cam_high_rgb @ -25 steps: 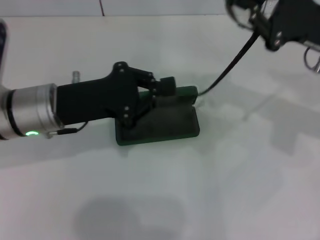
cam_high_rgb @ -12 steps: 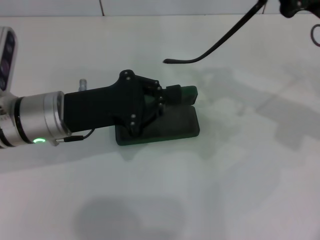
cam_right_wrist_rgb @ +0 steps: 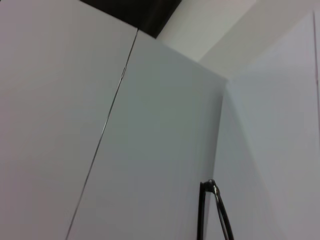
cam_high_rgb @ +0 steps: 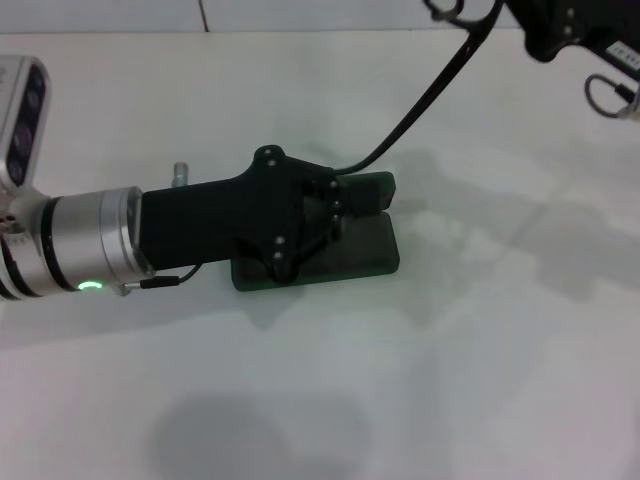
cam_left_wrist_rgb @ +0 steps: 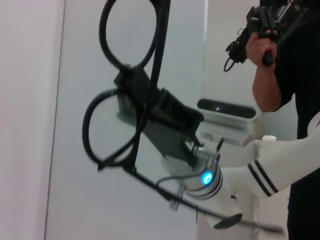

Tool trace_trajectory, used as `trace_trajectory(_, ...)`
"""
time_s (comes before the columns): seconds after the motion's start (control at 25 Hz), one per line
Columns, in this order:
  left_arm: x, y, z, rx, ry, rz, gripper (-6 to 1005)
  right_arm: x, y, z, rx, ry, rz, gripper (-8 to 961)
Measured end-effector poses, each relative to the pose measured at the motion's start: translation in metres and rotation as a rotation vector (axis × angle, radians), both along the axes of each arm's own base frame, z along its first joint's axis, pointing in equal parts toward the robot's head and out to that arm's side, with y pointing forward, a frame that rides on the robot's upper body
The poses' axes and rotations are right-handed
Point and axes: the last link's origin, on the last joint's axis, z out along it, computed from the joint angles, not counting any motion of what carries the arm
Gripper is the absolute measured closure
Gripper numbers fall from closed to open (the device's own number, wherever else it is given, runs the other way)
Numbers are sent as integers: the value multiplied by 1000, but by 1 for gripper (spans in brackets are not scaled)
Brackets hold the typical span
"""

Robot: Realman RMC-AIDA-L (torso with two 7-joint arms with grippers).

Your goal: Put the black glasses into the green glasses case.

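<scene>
Black and wire-thin, the glasses (cam_high_rgb: 430,85) hang in the air from the right gripper (cam_high_rgb: 560,25) at the far right of the table (cam_high_rgb: 500,350), one long temple reaching out high above the open case (cam_high_rgb: 350,250). That gripper is clamped on the frame near the lenses, as the left wrist view shows. The glasses look light, springy and easily bent, with smudge-prone lenses, so the frame front is the safer hold. The left gripper (cam_high_rgb: 345,200) reaches over the case; its fingers are well above the lid, not pinching it. Half a second ago the temple tip hovered farther from the case; it now hangs high over the lid.
</scene>
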Motion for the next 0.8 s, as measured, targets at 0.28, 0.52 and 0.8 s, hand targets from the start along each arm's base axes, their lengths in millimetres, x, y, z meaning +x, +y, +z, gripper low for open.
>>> trace_trajectory(0.28,3,-2,2,-7,-20,-17,950,2,0,-15,-40,-40,-20,896)
trace_trajectory(0.52,2,-2,3,-4,-27,-16,949,5,0,-16,-39,-49,-33,896)
trace_trajectory(0.8,2,-2,4,-5,-29,-13,948,8,-1,-22,-34,-83,-35,896)
